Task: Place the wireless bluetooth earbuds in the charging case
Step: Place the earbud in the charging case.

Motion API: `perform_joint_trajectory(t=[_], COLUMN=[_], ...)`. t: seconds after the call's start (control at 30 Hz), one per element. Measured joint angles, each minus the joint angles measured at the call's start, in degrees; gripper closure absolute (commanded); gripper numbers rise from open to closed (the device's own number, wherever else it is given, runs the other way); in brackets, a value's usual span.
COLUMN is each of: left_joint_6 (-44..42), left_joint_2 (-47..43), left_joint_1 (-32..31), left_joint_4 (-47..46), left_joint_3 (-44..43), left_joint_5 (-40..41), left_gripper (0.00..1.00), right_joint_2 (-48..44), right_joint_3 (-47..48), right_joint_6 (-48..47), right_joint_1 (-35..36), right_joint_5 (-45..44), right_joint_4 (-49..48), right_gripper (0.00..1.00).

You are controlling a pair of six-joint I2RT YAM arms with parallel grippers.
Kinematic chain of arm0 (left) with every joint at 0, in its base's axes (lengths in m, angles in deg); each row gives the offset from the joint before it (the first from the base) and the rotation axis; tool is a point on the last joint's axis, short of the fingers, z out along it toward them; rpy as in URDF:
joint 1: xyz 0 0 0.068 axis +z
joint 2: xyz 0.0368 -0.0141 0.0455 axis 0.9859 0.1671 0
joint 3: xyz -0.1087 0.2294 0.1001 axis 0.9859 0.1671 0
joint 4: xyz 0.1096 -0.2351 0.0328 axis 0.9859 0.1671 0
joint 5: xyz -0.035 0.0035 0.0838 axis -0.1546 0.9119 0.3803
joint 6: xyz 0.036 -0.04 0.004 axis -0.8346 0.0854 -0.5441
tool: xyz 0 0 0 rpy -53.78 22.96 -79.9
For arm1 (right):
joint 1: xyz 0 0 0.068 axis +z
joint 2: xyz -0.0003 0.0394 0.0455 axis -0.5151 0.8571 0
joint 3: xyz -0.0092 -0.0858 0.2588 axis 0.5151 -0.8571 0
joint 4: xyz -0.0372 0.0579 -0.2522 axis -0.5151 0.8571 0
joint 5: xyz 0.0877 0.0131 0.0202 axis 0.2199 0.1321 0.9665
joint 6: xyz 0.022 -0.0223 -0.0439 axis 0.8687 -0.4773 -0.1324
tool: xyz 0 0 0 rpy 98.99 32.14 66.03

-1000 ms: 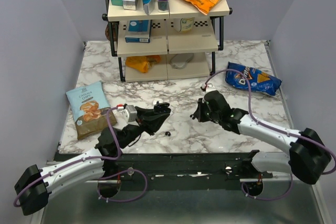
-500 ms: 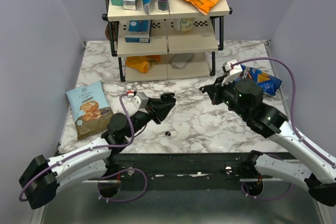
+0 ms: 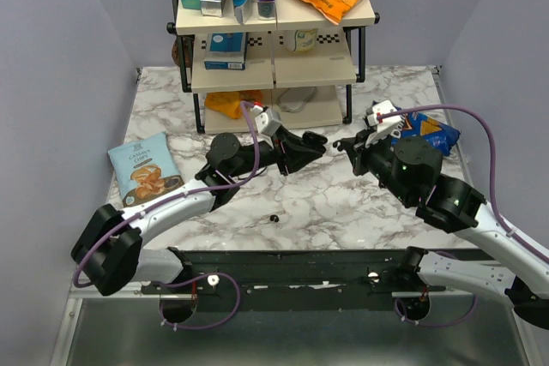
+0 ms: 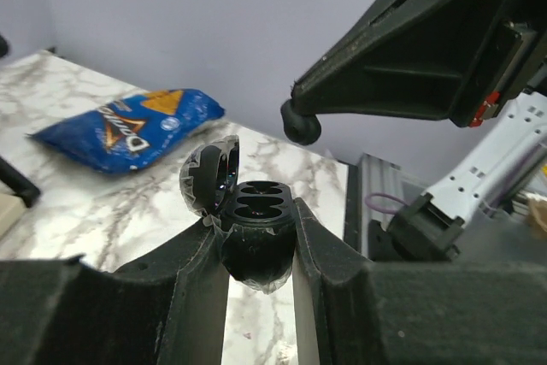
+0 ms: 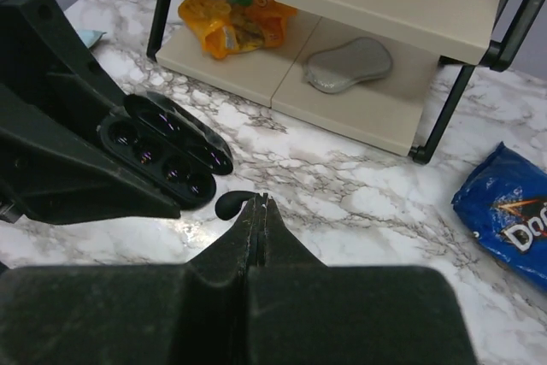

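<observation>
L gripper is clamped on the charging case, holding it up over the table w/ the lid flipped open. R gripper is pinched tight on 1 earbud at its tips. I see it just beside the case rim, not touching. The 2nd earbud lies on the table near the front edge, well apart from both.
</observation>
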Motion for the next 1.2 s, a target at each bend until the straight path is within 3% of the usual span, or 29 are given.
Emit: perform_joint_trajectory(t=[0.83,1.2], left_joint_6=[13.42,17.99], left_joint_2=[12.57,14.53], left_joint_1=[0.63,0.74], left_joint_4=[-5.55,-10.05], left_joint_3=[-7.67,-8.59], left_joint_5=[-20.52,-22.62], left_gripper=[1.00,1.00], right_joint_2=[-0.92,-0.92], right_joint_3=[0.11,0.11], right_joint_6=[-5.18,-6.25], right_joint_1=[3.04,4.26], right_joint_5=[2.12,2.10], right_joint_4=[-1.88,-2.78], right_gripper=[0.99,0.99])
